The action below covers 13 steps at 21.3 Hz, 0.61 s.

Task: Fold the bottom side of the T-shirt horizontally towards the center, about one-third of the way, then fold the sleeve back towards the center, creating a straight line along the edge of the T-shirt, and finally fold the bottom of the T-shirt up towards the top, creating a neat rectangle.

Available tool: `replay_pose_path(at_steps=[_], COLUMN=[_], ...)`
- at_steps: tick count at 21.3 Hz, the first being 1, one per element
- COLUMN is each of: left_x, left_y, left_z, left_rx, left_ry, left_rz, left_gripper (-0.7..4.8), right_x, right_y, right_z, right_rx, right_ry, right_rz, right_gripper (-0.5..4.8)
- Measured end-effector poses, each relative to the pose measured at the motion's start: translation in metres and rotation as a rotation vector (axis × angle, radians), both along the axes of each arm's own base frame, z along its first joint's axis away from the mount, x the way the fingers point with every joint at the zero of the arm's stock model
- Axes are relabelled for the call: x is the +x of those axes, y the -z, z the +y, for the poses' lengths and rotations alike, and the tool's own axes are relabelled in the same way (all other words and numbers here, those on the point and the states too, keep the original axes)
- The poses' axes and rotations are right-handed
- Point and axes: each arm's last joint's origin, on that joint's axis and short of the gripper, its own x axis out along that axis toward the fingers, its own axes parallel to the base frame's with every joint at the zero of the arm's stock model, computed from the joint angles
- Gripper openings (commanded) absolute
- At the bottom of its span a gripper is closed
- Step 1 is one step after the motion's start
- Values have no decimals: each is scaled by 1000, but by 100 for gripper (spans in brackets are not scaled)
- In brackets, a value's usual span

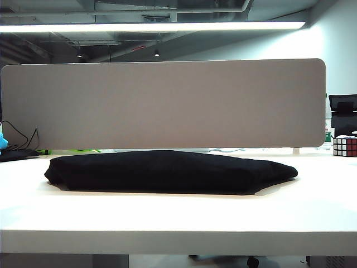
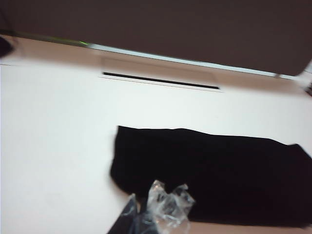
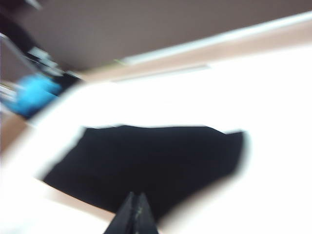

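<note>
The T-shirt (image 1: pixel 170 171) is lying folded into a flat black bundle on the white table (image 1: pixel 178 223), in front of the grey partition panel (image 1: pixel 162 103). I am holding my left gripper (image 2: pixel 161 207) above the table beside the shirt's near edge, its plastic-wrapped fingers clenched on nothing. I am keeping my right gripper (image 3: pixel 135 214) above the shirt's near edge too, jaws pressed together and empty. A Rubik's cube (image 1: pixel 345 146) is sitting off to the shirt's right, well apart.

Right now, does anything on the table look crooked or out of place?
The folded T-shirt is not quite a rectangle: its right end tapers to a point. Both grippers, left and right, hang above it, jaws shut, holding nothing.
</note>
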Motion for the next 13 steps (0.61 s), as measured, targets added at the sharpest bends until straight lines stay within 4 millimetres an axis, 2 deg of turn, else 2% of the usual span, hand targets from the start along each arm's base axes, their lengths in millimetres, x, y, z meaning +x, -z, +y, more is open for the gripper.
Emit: replay_pose_path(at_steps=[4, 7, 10, 13], left_x=[-28, -55, -50, -48], left_y=[27, 56, 66, 73], left_z=[-3, -6, -5, -5], left_rx=[-12, -60, -89, -94], left_ry=[-61, -107, -113, -105], left_rz=[-57, -190, -104, -69], left_gripper=[-6, -6, -6, -6], right_x=[-16, -34, -44, -55], right_y=[7, 27, 43, 69], right_z=[6, 13, 16, 18], right_rx=[-145, -194, -213, -209], right_ry=[59, 103, 132, 168], right_rz=[-1, -51, -87, -109], right_gripper=[-9, -9, -9, -9])
